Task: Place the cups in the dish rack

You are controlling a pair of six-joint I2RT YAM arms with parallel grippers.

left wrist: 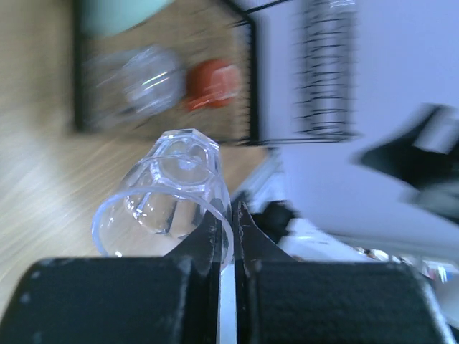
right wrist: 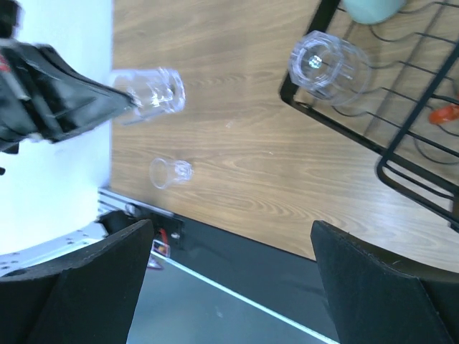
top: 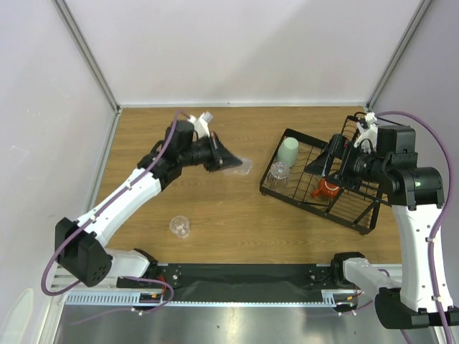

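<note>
My left gripper point(top: 231, 160) is shut on the rim of a clear tumbler point(top: 242, 166), held above the table left of the dish rack point(top: 287, 133); the wrist view shows the fingers pinching the tumbler point(left wrist: 165, 197) wall. In the rack sit a mint-green cup point(top: 288, 151), an upturned clear tumbler point(top: 279, 172) and an orange-red mug point(top: 326, 189). Another clear tumbler point(top: 179, 226) stands on the table near the front. My right gripper point(top: 320, 165) is open and empty over the rack; its view shows the held tumbler point(right wrist: 154, 91), the loose tumbler point(right wrist: 171, 173) and the racked tumbler point(right wrist: 320, 63).
The rack's taller wire basket section point(top: 355, 129) is at the back right, next to my right arm. White walls enclose the wooden table point(top: 201, 201) on three sides. A black strip point(top: 244, 274) runs along the near edge.
</note>
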